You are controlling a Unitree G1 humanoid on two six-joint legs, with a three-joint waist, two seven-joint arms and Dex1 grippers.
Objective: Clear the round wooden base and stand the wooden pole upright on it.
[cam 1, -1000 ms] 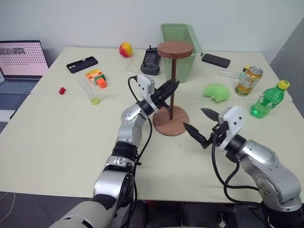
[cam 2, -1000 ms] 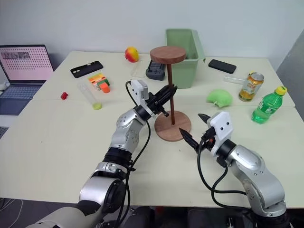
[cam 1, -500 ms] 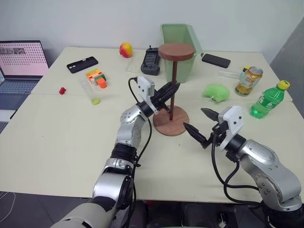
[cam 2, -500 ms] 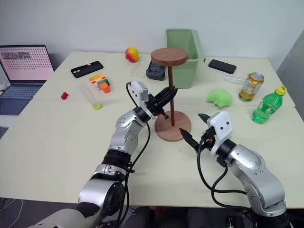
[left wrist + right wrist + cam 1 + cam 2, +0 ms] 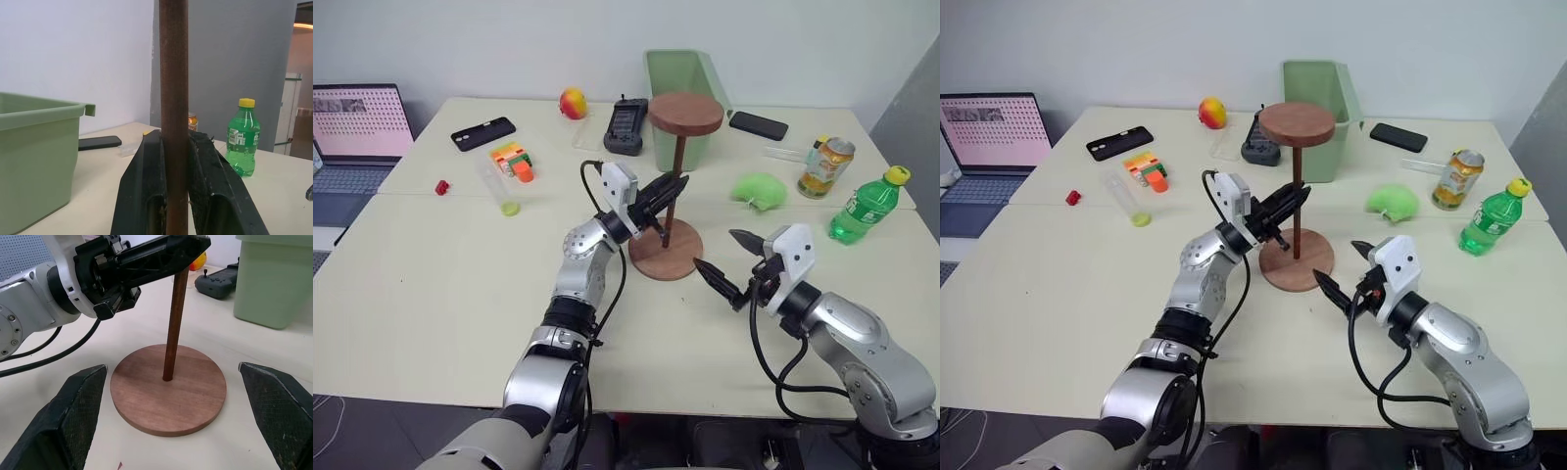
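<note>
Left gripper [image 5: 672, 186] clamps the wooden pole [image 5: 674, 183], standing disc-up on the round wooden base [image 5: 666, 249] mid-table [image 5: 440, 284], right gripper [image 5: 728, 260] wide, empty, beside; advise plumbing the rod and releasing gently without a sideways nudge.

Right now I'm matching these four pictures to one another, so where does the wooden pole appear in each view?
Left eye view: wooden pole upright at centre, on the round wooden base.
Right eye view: pole at centre, disc end on top.
Left wrist view: pole runs up the middle, clamped in the left end effector.
Right wrist view: pole rises from the base's centre.
Shared landmark: the green bin.
</note>
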